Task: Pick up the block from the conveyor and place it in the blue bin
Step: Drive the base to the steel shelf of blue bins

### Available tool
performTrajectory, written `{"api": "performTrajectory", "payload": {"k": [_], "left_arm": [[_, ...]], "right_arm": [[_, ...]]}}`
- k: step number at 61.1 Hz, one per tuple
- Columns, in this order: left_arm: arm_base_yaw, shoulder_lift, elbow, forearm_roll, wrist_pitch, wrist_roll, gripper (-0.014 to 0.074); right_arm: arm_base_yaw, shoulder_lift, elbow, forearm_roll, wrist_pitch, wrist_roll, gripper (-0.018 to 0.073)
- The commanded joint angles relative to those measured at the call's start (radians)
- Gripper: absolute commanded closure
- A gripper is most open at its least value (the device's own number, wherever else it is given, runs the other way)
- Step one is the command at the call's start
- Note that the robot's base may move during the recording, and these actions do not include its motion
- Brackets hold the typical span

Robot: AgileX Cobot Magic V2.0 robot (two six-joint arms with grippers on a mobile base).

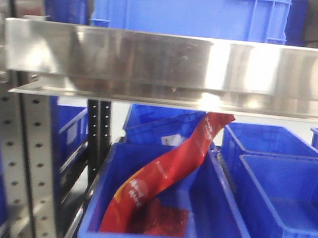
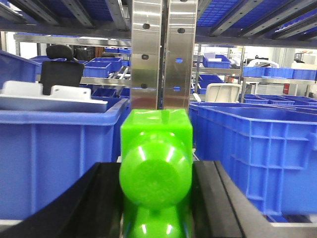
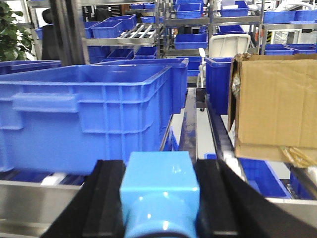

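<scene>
In the right wrist view my right gripper [image 3: 159,166] is shut on a light blue block [image 3: 159,186] with a round stud on its near face; its black fingers [image 3: 106,198] press both sides. It is held up in front of a large blue bin [image 3: 84,114]. In the left wrist view my left gripper [image 2: 156,171] is shut on a glossy green block [image 2: 155,148] with a round stud. The conveyor is out of view. Neither gripper shows in the front view.
The front view shows a steel shelf rail [image 1: 171,63] and, below it, a blue bin [image 1: 221,229] holding a red bag [image 1: 164,177], with more blue bins [image 1: 287,202] to the right. A cardboard box [image 3: 275,104] stands right of the right gripper. A steel upright [image 2: 158,54] and blue bins [image 2: 252,148] face the left gripper.
</scene>
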Motion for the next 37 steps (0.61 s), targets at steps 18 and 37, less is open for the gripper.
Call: {"api": "performTrajectory", "payload": {"k": [18,37], "left_arm": [[0.002,-0.005,0.001,-0.007,-0.017,0.004,0.0707],[0.002,-0.005,0.001,-0.007,-0.017,0.004,0.0707]], "right_arm": [[0.0,-0.002,0.002,-0.009,-0.022,-0.003,0.0721],[0.0,-0.002,0.002,-0.009,-0.022,-0.003,0.0721]]}}
